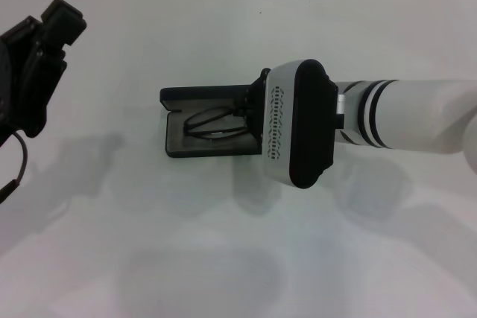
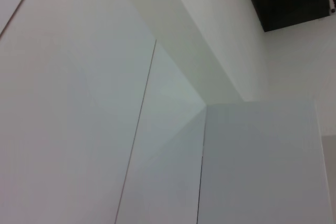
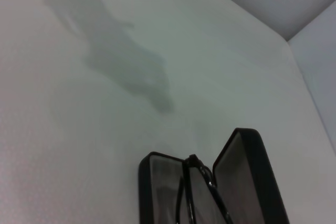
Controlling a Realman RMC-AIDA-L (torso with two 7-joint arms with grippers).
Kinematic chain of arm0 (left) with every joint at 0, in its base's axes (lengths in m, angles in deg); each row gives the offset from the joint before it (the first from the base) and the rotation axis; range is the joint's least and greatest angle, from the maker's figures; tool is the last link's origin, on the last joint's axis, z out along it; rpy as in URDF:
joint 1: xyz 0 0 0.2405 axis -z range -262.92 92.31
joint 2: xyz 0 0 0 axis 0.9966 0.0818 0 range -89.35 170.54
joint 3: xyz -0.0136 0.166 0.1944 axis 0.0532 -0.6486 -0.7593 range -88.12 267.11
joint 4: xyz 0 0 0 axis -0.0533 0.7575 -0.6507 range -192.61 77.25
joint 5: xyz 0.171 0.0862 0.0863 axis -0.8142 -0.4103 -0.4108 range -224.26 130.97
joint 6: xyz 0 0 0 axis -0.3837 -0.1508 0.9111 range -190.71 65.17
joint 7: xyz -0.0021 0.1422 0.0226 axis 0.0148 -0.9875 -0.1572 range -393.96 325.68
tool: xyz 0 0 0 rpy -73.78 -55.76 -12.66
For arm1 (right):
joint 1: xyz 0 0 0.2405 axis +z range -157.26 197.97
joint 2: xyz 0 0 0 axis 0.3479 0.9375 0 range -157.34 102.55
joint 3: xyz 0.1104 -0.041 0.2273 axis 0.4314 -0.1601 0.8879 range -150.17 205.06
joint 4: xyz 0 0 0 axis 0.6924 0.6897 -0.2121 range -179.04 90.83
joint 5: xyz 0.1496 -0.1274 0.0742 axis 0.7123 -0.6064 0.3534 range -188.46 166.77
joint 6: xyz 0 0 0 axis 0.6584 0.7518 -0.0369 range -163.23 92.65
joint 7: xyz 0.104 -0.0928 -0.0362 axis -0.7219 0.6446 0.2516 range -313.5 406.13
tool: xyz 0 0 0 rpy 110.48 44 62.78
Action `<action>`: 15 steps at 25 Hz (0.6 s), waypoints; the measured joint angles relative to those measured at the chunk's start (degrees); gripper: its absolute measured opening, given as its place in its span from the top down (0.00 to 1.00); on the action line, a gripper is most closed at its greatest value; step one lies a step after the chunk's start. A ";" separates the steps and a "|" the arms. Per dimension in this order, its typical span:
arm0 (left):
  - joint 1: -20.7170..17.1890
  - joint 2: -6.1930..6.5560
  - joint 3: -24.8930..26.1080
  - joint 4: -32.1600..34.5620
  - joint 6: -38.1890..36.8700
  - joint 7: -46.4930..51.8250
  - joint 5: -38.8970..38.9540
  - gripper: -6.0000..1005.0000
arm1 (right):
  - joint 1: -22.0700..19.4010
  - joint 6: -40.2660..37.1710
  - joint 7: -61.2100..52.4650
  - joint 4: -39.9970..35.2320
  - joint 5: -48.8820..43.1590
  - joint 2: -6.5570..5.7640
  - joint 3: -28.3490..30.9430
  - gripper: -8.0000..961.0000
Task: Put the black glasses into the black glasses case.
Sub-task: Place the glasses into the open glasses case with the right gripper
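The black glasses case (image 1: 173, 145) lies open in the middle of the white table, its lid (image 1: 201, 96) raised on the far side. The black glasses (image 1: 212, 124) rest in the grey-lined tray, folded. My right gripper (image 1: 254, 106) is at the right end of the case, directly over the glasses and mostly hidden under the white wrist. In the right wrist view the glasses (image 3: 200, 184) sit in the case (image 3: 143, 174) beside its raised lid (image 3: 242, 182). My left gripper (image 1: 52, 27) is parked at the far left, away from the case.
A white table (image 1: 223, 258) stretches around the case, with a white wall along its back edge. A dark cable (image 1: 20, 163) hangs from the left arm. The left wrist view shows white wall panels (image 2: 105, 103) and a dark area at the top right.
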State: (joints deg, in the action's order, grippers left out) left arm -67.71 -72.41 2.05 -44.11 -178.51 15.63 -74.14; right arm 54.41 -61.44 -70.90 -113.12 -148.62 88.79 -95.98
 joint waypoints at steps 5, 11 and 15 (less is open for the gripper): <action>0.27 -0.07 0.00 -0.63 0.00 -0.03 0.00 0.91 | 0.14 1.73 0.01 1.05 0.57 0.00 -0.48 0.91; 0.37 -0.11 0.00 -1.18 0.01 -0.13 0.00 0.91 | 0.29 3.45 -0.08 2.28 0.83 0.00 -0.89 0.91; 0.43 -0.11 0.00 -1.18 0.08 -0.49 -0.01 0.91 | 0.25 4.63 -0.16 2.87 0.84 0.00 -1.20 0.91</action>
State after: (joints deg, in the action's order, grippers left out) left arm -67.29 -72.52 2.05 -45.29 -178.43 15.14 -74.15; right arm 54.66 -56.81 -71.07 -110.25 -147.77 88.79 -97.17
